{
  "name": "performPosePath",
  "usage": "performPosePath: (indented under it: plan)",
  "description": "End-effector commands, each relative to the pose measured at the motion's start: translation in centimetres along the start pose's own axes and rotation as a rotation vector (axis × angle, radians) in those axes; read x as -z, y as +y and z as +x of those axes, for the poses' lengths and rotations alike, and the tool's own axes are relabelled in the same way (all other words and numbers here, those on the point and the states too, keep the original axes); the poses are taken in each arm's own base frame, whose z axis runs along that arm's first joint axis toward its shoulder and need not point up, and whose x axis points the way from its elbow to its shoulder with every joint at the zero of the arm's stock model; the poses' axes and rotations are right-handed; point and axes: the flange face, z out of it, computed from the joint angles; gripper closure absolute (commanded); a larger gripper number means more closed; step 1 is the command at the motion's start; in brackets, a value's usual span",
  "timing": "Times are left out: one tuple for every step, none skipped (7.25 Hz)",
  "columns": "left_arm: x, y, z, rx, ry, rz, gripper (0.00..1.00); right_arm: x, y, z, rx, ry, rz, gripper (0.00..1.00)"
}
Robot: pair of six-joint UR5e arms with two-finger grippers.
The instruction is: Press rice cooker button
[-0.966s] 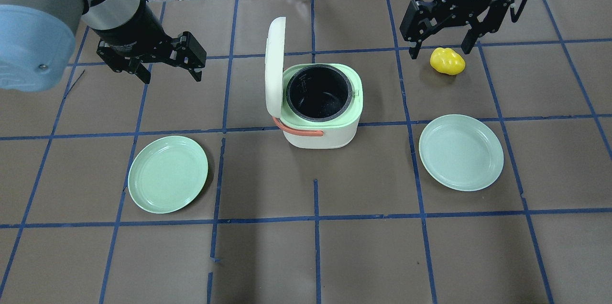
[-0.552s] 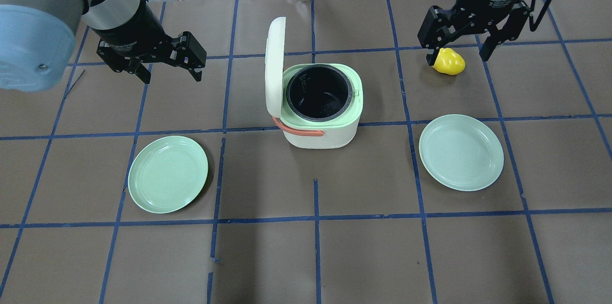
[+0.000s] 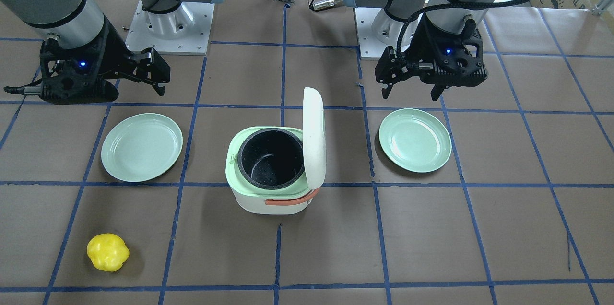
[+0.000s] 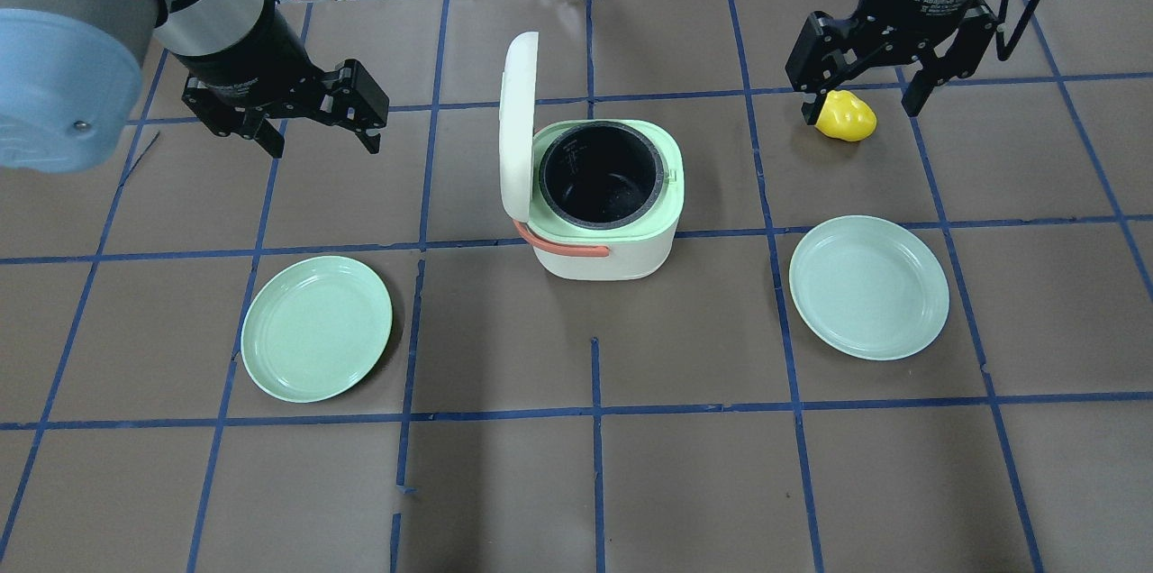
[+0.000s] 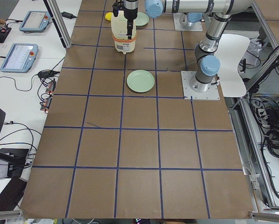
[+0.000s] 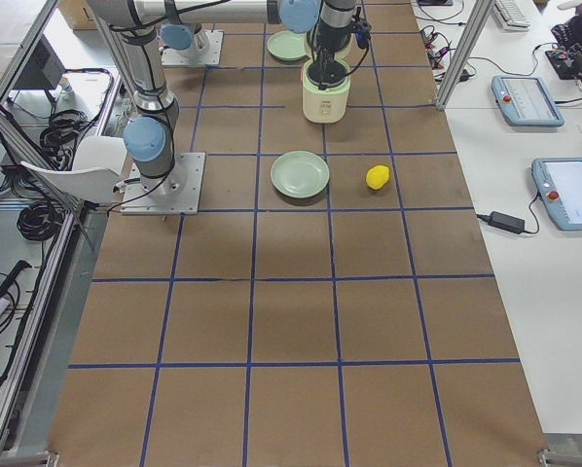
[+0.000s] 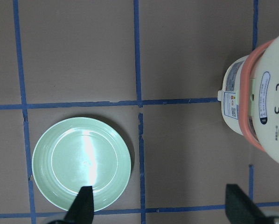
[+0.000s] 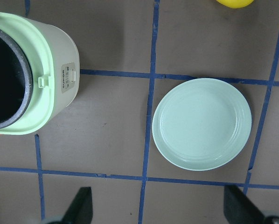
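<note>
- The table (image 4: 594, 483) is covered in brown paper crossed by a grid of blue tape, and the rice cooker (image 4: 603, 253) stands near its middle.
- The left gripper (image 4: 322, 145) hangs in the air to the rice cooker's left, touching nothing. Its jaws are spread wide and hold nothing. Its wrist camera looks down on the plate on that side, with the cooker at the edge of the view.
- The right gripper (image 4: 858, 112) hangs in the air to the rice cooker's right, also spread wide and holding nothing. The front-facing view shows it on the robot's side of the nearby plate, well apart from the cooker.
- The rice cooker has a cream body, a pale green top rim and an orange handle (image 4: 563, 247). Its lid (image 4: 518, 122) stands upright on the cooker's left side, and the dark inner pot (image 4: 602, 177) is open to view.
- A green plate (image 4: 315, 328) lies left of the rice cooker, nearer the robot.
- A paler plate (image 4: 869, 286) lies right of the rice cooker.
- A yellow lumpy object (image 3: 108, 252) lies right of the rice cooker, farther from the robot than the paler plate.
- A small grey panel (image 8: 67, 77) sits on the rice cooker's right wall, and neither gripper touches it. I cannot tell whether it is the button.
</note>
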Motion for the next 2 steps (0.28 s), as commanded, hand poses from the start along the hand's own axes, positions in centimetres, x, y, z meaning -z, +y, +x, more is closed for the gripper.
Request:
performPosePath:
  plan:
    - [0.00, 0.00, 0.00, 0.000, 0.000, 0.000, 0.00, -0.01, 0.00, -0.06, -0.004, -0.005, 0.000, 0.00]
    - [0.00, 0.00, 0.00, 0.000, 0.000, 0.000, 0.00, -0.08, 0.00, -0.06, -0.001, -0.005, -0.001, 0.00]
